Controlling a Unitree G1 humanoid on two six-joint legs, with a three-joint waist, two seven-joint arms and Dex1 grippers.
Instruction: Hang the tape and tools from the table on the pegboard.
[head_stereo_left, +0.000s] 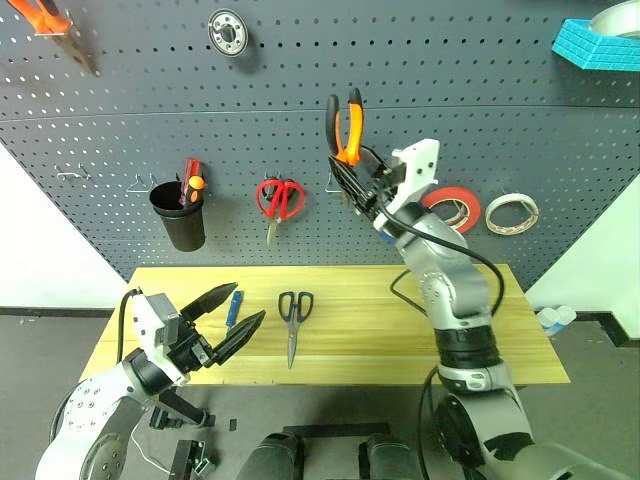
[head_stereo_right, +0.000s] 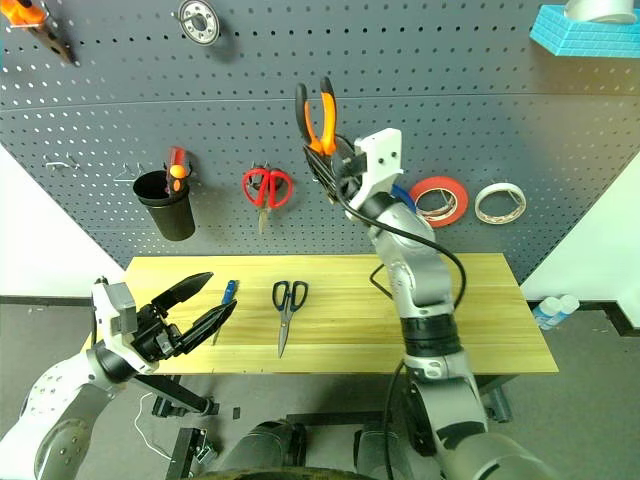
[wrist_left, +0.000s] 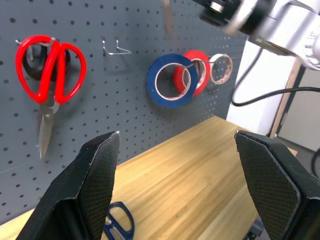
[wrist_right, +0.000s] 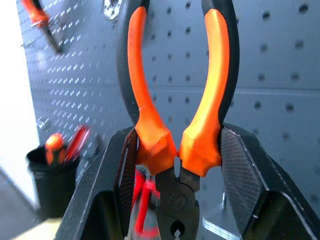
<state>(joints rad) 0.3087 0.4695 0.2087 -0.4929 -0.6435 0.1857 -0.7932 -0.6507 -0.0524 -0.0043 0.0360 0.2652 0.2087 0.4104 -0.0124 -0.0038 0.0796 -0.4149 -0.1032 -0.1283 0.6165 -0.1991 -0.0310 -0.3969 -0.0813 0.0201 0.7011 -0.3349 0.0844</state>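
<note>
Tape (wrist_left: 169, 80) hung. Your right gripper (head_stereo_left: 352, 178) jaws hold pliers (head_stereo_left: 345, 125) at pegboard (head_stereo_left: 120, 120); left gripper (head_stereo_left: 228, 322) jaws wide. Scissors (head_stereo_left: 294, 318), screwdriver (head_stereo_left: 233, 306) remain on tabletop (head_stereo_left: 400, 320), 9 o'clock of arm.

blue tape roll (head_stereo_right: 403, 192) mostly hidden behind right pincer (head_stereo_right: 335, 165), red scissors (wrist_right: 142, 202) blurred

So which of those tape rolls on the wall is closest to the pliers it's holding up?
The blue tape roll: it hangs nearest the orange-handled pliers in the right gripper. The red-orange roll and the white roll hang farther along the pegboard.
</note>
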